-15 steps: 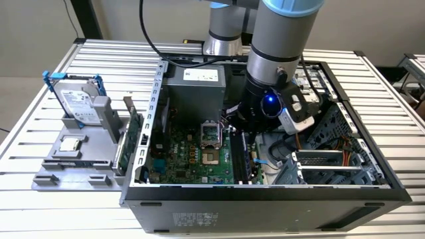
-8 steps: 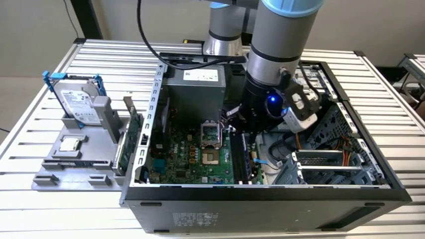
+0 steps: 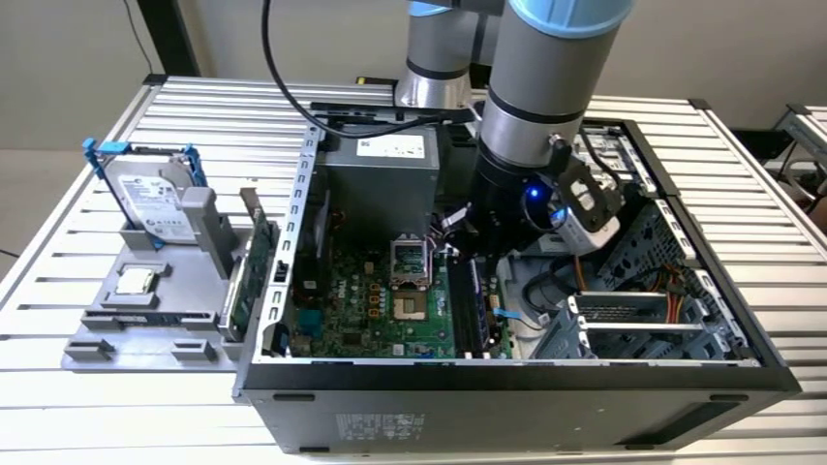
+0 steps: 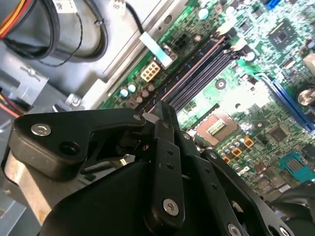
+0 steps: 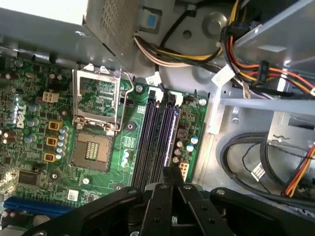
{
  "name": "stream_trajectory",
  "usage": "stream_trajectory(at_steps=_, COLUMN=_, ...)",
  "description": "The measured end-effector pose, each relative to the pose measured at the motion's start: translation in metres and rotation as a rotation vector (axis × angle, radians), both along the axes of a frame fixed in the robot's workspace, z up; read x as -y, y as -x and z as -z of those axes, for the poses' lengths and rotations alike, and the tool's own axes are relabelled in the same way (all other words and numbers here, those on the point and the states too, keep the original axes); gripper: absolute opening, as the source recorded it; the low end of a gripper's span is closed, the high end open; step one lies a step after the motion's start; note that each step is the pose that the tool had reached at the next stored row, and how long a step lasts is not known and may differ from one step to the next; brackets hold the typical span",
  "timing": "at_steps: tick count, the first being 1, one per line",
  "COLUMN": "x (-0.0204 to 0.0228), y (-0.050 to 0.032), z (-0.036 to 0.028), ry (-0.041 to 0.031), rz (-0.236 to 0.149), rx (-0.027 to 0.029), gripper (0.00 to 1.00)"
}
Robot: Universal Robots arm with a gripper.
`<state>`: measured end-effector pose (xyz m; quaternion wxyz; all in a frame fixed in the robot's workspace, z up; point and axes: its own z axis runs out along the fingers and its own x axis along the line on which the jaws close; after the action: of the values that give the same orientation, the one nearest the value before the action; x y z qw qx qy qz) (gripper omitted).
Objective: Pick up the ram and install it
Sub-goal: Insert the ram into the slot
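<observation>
The open computer case point(image 3: 517, 373) holds the motherboard point(image 5: 128, 128), and the ram point(image 5: 173, 135) stands on edge in the black slot nearest the cable side, with the gripper point(image 5: 172, 173) clenched on its top edge and the empty processor socket point(image 5: 91, 150) beside the slots. On the exterior view's left, a grey holder point(image 3: 97, 349) carries the hard drive point(image 3: 145, 199) in a blue frame and a green expansion card point(image 3: 254, 254). The arm point(image 3: 543, 87) descends between the power supply point(image 3: 378, 194) on the far side and the drive cage point(image 3: 646, 320) on the exterior view's right, with cables point(image 5: 246, 157) close by.
</observation>
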<state>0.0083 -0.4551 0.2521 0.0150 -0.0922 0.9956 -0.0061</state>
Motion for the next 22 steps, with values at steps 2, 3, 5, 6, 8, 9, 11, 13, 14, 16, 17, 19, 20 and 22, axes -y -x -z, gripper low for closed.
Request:
stream_trajectory(at_steps=2, x=-0.0001, y=0.0, z=0.0001, ry=-0.0006, rz=-0.023, rx=0.0002, gripper=0.0)
stream_trajectory(at_steps=3, x=-0.0001, y=-0.0001, z=0.0001, ry=-0.0005, rz=-0.038, rx=0.0006, gripper=0.0)
stream_trajectory(at_steps=5, x=0.0, y=-0.0001, z=0.0001, ry=-0.0006, rz=-0.072, rx=0.0014, gripper=0.0)
stream_trajectory(at_steps=6, x=0.0, y=-0.0001, z=0.0001, ry=-0.0005, rz=-0.09, rx=0.0016, gripper=0.0)
stream_trajectory(at_steps=8, x=0.0, y=-0.0001, z=0.0, ry=-0.0005, rz=-0.127, rx=0.0017, gripper=0.0)
stream_trajectory(at_steps=9, x=0.0, y=-0.0001, z=0.0001, ry=-0.0006, rz=-0.145, rx=0.0017, gripper=0.0)
stream_trajectory(at_steps=11, x=0.0, y=0.0, z=0.0001, ry=-0.0006, rz=-0.179, rx=0.0017, gripper=0.0)
stream_trajectory(at_steps=13, x=0.0, y=0.0, z=0.0, ry=-0.0006, rz=-0.213, rx=0.002, gripper=0.0)
stream_trajectory(at_steps=14, x=0.0, y=0.0, z=0.0, ry=-0.0006, rz=-0.231, rx=0.0021, gripper=0.0)
stream_trajectory(at_steps=16, x=0.0, y=0.0, z=0.0, ry=-0.0006, rz=-0.267, rx=0.0021, gripper=0.0)
stream_trajectory(at_steps=17, x=0.0, y=0.0, z=0.0, ry=-0.0006, rz=-0.283, rx=0.0021, gripper=0.0)
stream_trajectory(at_steps=19, x=0.0, y=0.0, z=0.0, ry=-0.0006, rz=-0.314, rx=0.0021, gripper=0.0)
stream_trajectory(at_steps=20, x=0.0, y=0.0, z=0.0, ry=-0.0007, rz=-0.331, rx=0.0021, gripper=0.0)
stream_trajectory(at_steps=22, x=0.0, y=0.0, z=0.0, ry=-0.0007, rz=-0.367, rx=0.0021, gripper=0.0)
